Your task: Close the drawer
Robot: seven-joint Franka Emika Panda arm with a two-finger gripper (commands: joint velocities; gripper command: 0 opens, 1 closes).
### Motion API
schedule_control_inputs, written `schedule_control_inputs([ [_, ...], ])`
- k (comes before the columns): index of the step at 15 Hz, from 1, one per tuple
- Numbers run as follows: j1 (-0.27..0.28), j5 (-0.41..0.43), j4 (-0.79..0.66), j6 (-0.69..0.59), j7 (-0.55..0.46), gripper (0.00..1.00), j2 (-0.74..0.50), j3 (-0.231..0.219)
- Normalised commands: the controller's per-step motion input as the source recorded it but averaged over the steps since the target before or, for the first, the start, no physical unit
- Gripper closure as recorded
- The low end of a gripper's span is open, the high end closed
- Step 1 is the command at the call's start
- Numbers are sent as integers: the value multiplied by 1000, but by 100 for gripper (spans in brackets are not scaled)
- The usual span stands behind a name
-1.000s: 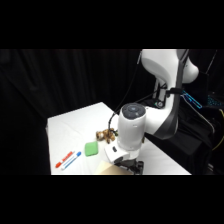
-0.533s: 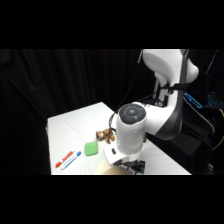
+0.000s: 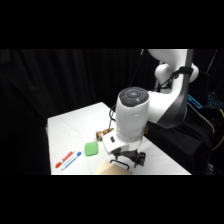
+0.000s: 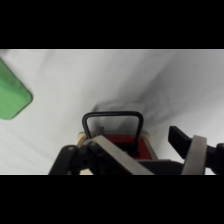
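A: How many things are on the table (image 3: 75, 125)?

B: In the side view I count one green block (image 3: 91, 148), flat with rounded corners, and two markers lying side by side near the left front edge, one red (image 3: 65, 159) and one blue (image 3: 73, 160). There is also one small tan cluster (image 3: 104, 134) just behind the green block, too unclear to name.

A: And the drawer?

B: One drawer (image 4: 115, 141). In the wrist view it sits directly under the gripper (image 4: 150, 155), at the picture's lower middle: a red face with tan wooden edges and one dark wire handle looping up from it. In the side view a tan piece shows at the table's front edge, below the gripper, slightly covered by the gripper.

A: The jaws?

B: Two fingers show in the wrist view, one pale strip slanting across the drawer's red face, the other off to the right, well apart from it. So the jaws stand spread, clasping nothing. Whether the slanting finger touches the drawer I cannot tell.

A: The green block there?

B: One corner, at the left edge, apart from the drawer.
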Motion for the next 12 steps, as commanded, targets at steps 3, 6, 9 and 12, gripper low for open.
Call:
schedule_control_inputs([
  [3,-132,76,-198,-223,-24,0,-433,46],
  [6,-122,132,-109,-241,-30,0,-376,48],
  [9,-104,146,-39,-203,-35,0,-303,33],
  [12,-80,155,20,-205,-24,0,-224,24],
])
